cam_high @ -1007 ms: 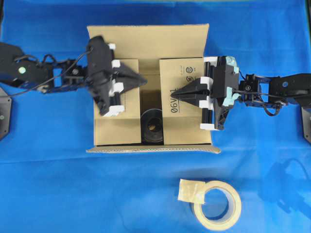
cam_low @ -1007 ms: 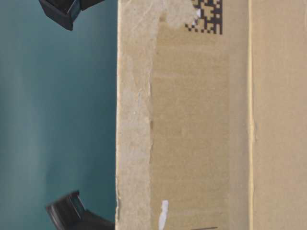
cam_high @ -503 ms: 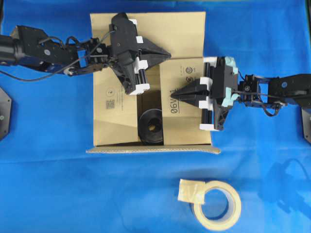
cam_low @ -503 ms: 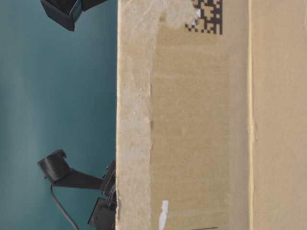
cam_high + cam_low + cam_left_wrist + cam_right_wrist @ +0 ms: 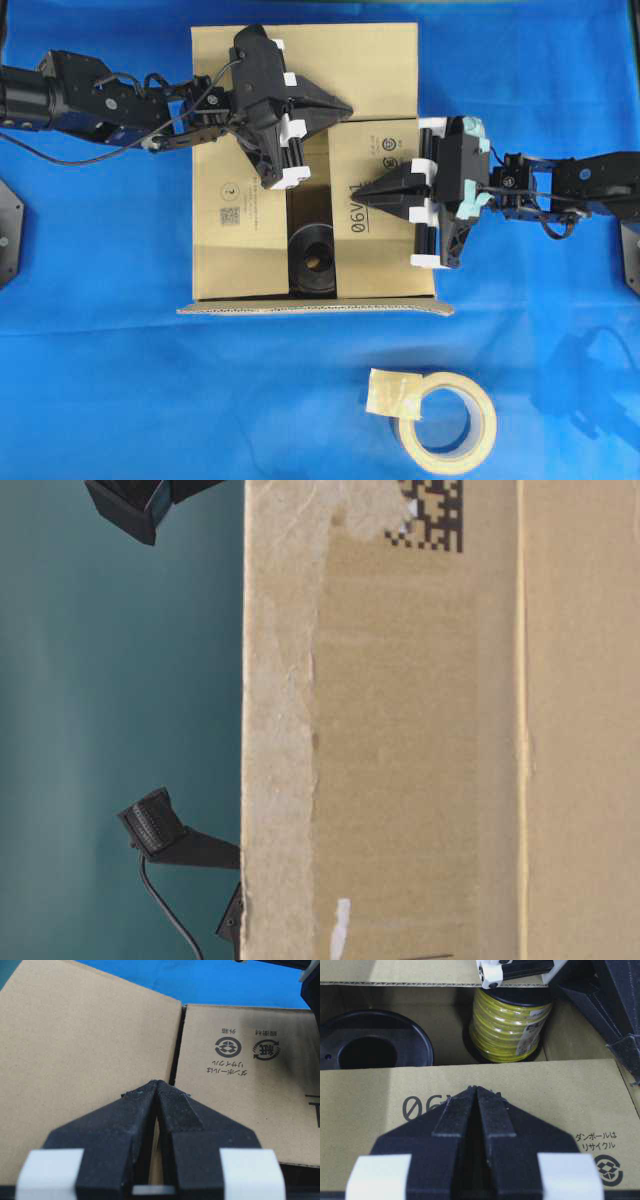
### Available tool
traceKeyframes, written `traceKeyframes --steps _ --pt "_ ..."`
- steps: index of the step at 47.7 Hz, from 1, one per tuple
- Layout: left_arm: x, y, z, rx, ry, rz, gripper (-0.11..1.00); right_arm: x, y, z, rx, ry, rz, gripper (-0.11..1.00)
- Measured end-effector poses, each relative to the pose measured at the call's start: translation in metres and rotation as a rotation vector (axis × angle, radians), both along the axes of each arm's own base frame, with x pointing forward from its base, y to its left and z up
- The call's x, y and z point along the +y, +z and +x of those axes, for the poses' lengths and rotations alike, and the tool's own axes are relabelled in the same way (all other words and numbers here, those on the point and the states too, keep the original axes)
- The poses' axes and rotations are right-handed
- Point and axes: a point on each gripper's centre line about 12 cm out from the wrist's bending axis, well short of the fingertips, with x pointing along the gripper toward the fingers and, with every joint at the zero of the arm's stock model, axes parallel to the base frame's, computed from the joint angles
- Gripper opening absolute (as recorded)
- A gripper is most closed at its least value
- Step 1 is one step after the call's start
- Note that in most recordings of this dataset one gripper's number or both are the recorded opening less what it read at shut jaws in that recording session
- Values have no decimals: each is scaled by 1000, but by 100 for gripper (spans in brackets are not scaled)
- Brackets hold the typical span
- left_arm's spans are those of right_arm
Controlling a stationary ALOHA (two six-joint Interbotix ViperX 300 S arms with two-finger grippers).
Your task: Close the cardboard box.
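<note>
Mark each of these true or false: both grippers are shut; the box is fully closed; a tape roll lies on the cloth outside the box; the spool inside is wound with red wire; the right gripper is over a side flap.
1. Both the left gripper and the right gripper are shut. True.
2. The cardboard box is fully closed. False: a gap between the flaps shows a black spool inside.
3. A tape roll lies on the blue cloth, outside the box. True.
4. The wound spool carries red wire. False: it is yellow.
5. The right gripper is over a side flap. True.
</note>
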Motion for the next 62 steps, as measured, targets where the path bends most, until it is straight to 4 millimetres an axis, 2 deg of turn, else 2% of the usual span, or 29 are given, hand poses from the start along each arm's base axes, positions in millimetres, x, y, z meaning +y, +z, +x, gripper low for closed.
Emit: traceKeyframes --steps 12,17,28,35,41,54,58,62 --pt "-5 -1 1 3 -12 -1 0 0 4 3 -11 -2 3 0" --pt "-5 -2 0 8 -11 -5 0 0 12 4 -24 0 5 0" --pt "-6 -4 0 22 -9 -17 0 10 63 -9 -110 30 7 0" --pt "-6 -4 -1 23 -8 -20 0 32 99 -22 -210 95 9 0" --pt "-6 -5 -1 26 -7 -22 0 59 114 -33 -257 181 18 0" --pt "-7 -5 -2 27 -8 -24 0 131 112 -50 -263 415 40 0" --pt "-7 -6 -2 30 -8 -25 0 147 99 -52 -225 466 38 0" --pt "-7 -5 -2 28 -8 -24 0 152 82 -50 -173 480 28 0"
